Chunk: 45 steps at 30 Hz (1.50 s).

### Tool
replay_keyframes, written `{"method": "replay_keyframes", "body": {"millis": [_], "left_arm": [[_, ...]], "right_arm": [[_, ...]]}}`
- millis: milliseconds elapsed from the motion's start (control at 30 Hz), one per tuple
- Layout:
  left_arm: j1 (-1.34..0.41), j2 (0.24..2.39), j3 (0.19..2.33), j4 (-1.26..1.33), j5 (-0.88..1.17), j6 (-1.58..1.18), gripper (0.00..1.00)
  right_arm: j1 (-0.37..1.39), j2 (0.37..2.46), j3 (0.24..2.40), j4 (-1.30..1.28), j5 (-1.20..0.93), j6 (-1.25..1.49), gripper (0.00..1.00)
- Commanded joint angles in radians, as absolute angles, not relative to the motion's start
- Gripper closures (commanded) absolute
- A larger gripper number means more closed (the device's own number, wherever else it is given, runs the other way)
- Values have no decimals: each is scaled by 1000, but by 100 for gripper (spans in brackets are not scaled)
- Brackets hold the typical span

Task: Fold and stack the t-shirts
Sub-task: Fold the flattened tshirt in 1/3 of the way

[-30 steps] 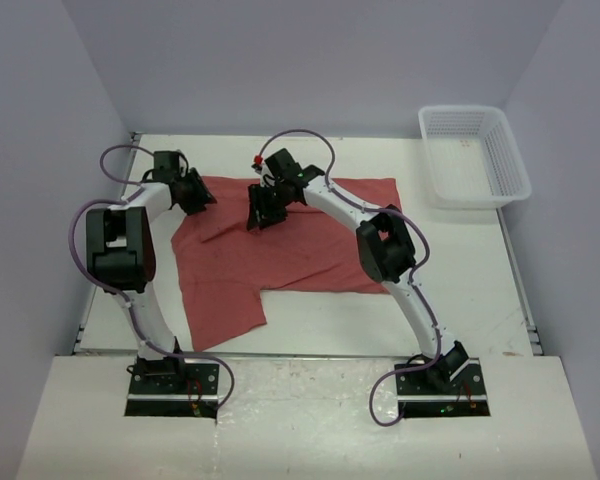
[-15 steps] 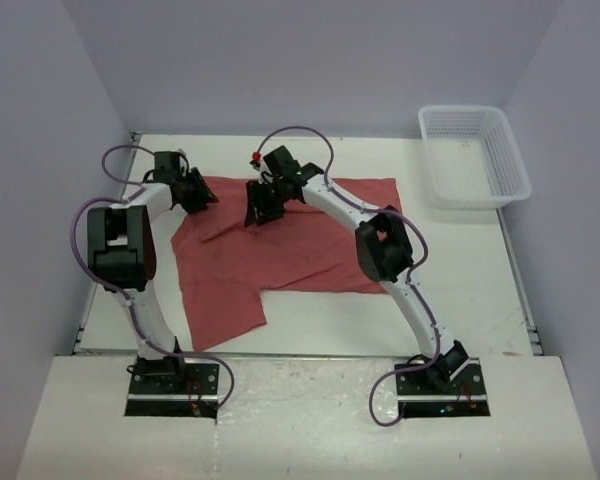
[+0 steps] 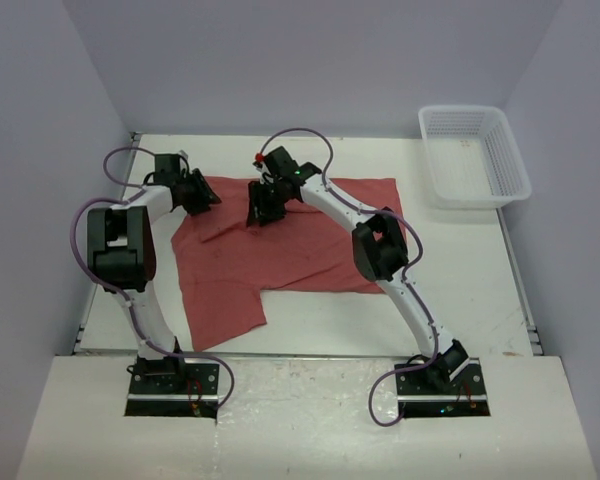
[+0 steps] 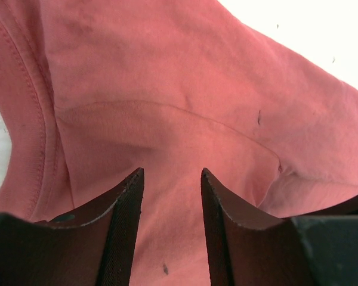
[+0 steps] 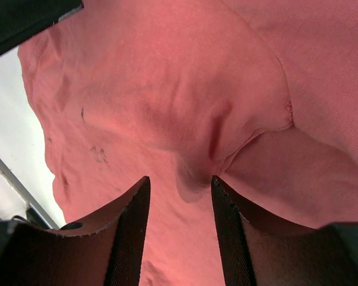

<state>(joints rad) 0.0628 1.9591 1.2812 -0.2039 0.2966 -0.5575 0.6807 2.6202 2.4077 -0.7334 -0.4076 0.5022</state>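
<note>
One brick-red t-shirt (image 3: 290,250) lies spread on the white table, with a sleeve hanging toward the near left. My left gripper (image 3: 202,198) is low over the shirt's far left corner. In the left wrist view it (image 4: 172,179) is open, with flat cloth (image 4: 167,89) and a seam showing between its fingers. My right gripper (image 3: 260,212) is low over the shirt's left part, well in from its far edge. In the right wrist view it (image 5: 179,185) is open astride a small raised fold of the cloth (image 5: 194,179).
A white plastic mesh basket (image 3: 474,155) stands at the far right corner of the table (image 3: 460,280). Grey walls close in the left, back and right. The arm bases are bolted at the near edge.
My right gripper has barely moved. My left gripper has barely moved. The shirt lies about as before.
</note>
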Motion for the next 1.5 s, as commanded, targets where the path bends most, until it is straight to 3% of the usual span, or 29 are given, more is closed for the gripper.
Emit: {"method": "replay_keyframes", "body": {"millis": [0, 100, 667, 867, 1000, 1200, 1367, 1433, 1467], "left_arm": [[58, 1882, 1264, -164, 331, -554, 55], [63, 1849, 1258, -164, 334, -554, 54], [95, 1822, 1232, -115, 413, -581, 53], [104, 1825, 1223, -107, 429, -583, 53], [106, 1827, 1223, -106, 439, -583, 53], [106, 1827, 1213, -109, 430, -580, 53], [104, 1835, 1215, -109, 410, -571, 53], [106, 1855, 1244, -143, 381, -548, 52], [106, 1865, 1252, -153, 374, -545, 52]], "right_arm": [[673, 2631, 2471, -770, -416, 557, 53], [672, 2634, 2476, -782, -420, 580, 58], [678, 2625, 2436, -810, -469, 661, 61], [678, 2638, 2459, -828, -474, 669, 67], [678, 2626, 2441, -816, -468, 675, 84], [676, 2622, 2428, -807, -465, 680, 100], [686, 2597, 2386, -818, -437, 652, 100], [702, 2493, 2244, -796, -327, 612, 86], [703, 2453, 2193, -767, -298, 606, 85]]}}
